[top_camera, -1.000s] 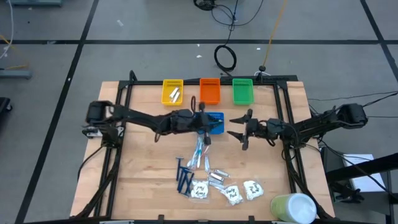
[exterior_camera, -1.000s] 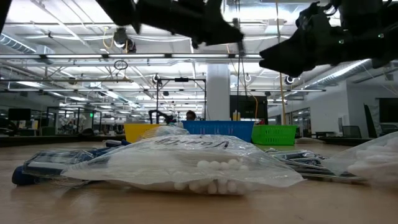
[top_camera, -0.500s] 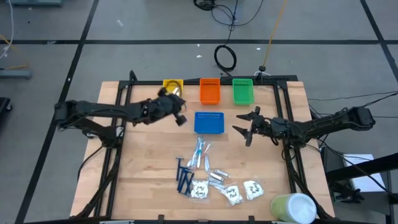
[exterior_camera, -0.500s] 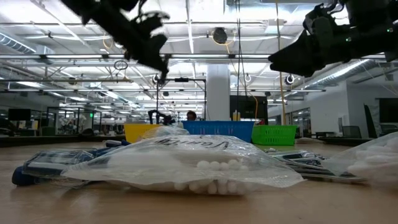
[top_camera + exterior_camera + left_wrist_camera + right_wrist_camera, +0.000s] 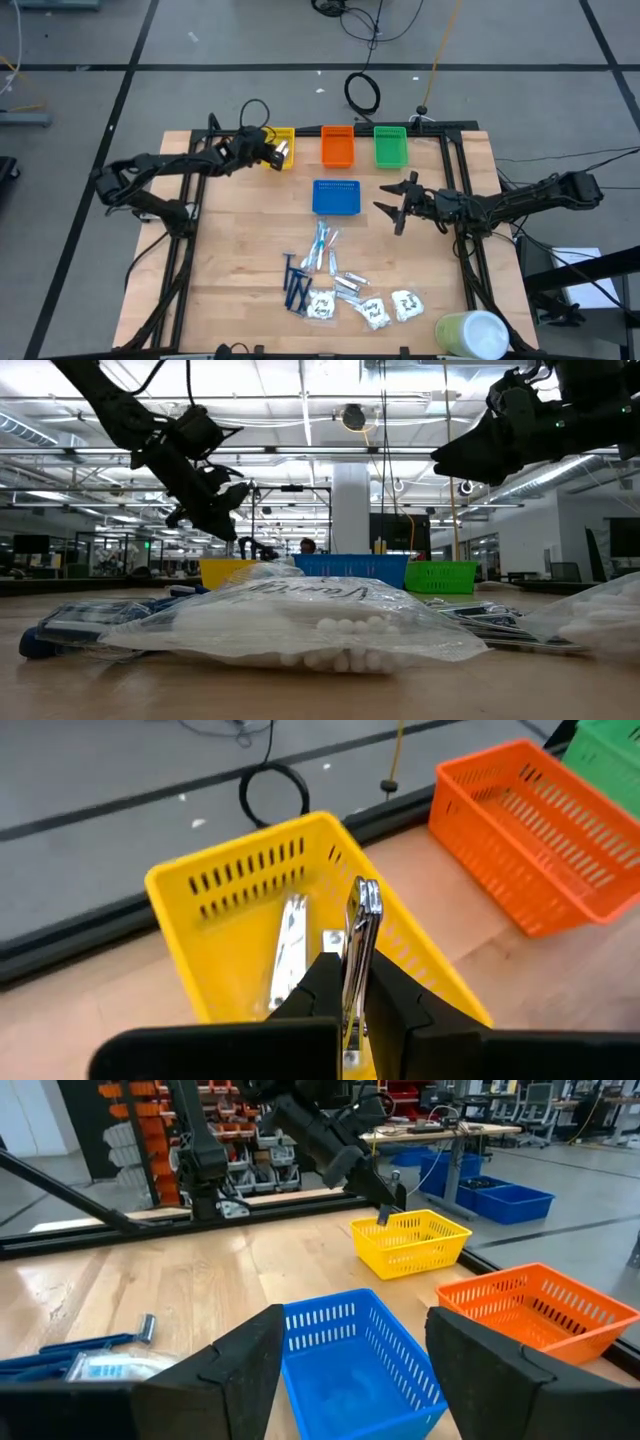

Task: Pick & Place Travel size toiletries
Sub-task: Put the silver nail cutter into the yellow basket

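Note:
My left gripper [image 5: 274, 152] hangs over the yellow tray [image 5: 278, 146] at the table's far edge, shut on a small silvery packet [image 5: 365, 905]. Another silvery packet [image 5: 288, 945] lies flat on that tray's floor. The other toiletries lie in a pile near the front edge: dark blue razors [image 5: 296, 285], light-blue-and-white sticks [image 5: 322, 245], silvery packets [image 5: 348, 285] and white sachets [image 5: 375, 310]. My right gripper [image 5: 396, 205] waits open, in the air right of the blue tray [image 5: 336, 197]. My left gripper [image 5: 358, 970] pinches the silvery packet's lower part [image 5: 354, 958] between its two fingers. The packet stands edge-on and sticks out past the fingertips, lifted clear above the yellow tray [image 5: 230, 880]. The rest of the packet is hidden between the fingers.
An orange tray [image 5: 338, 146] and a green tray [image 5: 390, 146] stand in a row right of the yellow one. A big pale green-and-white cylinder [image 5: 471, 335] sits at the near right corner. Bare wood lies on the table's left half [image 5: 235, 250].
My left gripper has swung from above the blue tray toward the table's far left, ending over the yellow tray. My right gripper drew back a little toward the right edge and then kept still.

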Action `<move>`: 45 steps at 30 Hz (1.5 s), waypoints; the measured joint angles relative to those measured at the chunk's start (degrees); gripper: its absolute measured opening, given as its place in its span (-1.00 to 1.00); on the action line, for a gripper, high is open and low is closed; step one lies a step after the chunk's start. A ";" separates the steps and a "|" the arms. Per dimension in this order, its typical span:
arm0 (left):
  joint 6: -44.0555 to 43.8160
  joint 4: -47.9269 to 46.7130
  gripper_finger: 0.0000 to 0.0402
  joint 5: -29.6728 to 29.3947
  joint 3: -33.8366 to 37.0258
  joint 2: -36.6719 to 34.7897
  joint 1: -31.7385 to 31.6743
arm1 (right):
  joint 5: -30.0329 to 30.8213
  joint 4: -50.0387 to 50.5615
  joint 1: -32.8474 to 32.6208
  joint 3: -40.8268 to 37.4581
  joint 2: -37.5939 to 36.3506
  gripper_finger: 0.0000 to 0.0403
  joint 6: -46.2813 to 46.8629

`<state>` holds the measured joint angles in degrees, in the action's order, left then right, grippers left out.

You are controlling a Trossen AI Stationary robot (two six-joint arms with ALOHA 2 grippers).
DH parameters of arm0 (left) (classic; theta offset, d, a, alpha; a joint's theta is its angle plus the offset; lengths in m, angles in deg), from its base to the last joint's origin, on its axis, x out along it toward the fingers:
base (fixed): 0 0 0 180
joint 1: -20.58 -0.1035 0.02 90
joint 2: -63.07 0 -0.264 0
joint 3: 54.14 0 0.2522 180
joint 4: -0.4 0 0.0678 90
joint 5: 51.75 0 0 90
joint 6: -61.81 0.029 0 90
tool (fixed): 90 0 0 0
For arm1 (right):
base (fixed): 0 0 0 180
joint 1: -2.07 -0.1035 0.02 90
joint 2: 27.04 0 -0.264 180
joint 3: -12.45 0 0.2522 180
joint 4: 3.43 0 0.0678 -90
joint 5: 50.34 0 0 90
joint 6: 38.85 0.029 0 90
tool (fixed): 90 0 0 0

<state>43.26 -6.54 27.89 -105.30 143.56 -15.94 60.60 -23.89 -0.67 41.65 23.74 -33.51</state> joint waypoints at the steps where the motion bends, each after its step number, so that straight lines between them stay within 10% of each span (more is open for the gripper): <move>1: 0.01 0.55 -0.92 0.16 0.01 0.39 -0.13 | 0.00 -0.10 0.02 0.00 0.00 0.15 0.00; 20: 4.77 1.39 -0.22 -2.39 -0.01 1.52 1.05 | -3.96 -0.22 0.01 0.00 0.00 0.15 0.06; 29: 8.92 8.38 -0.11 12.54 -0.10 0.33 11.27 | -15.03 0.82 -6.98 0.83 1.31 0.10 8.12; 45: 13.89 24.71 -0.18 12.77 -0.10 0.33 28.00 | -3.19 34.61 -27.69 32.23 39.18 0.10 15.23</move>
<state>57.15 18.17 40.67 -105.40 143.89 12.06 57.41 10.73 -28.36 73.88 62.92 -18.28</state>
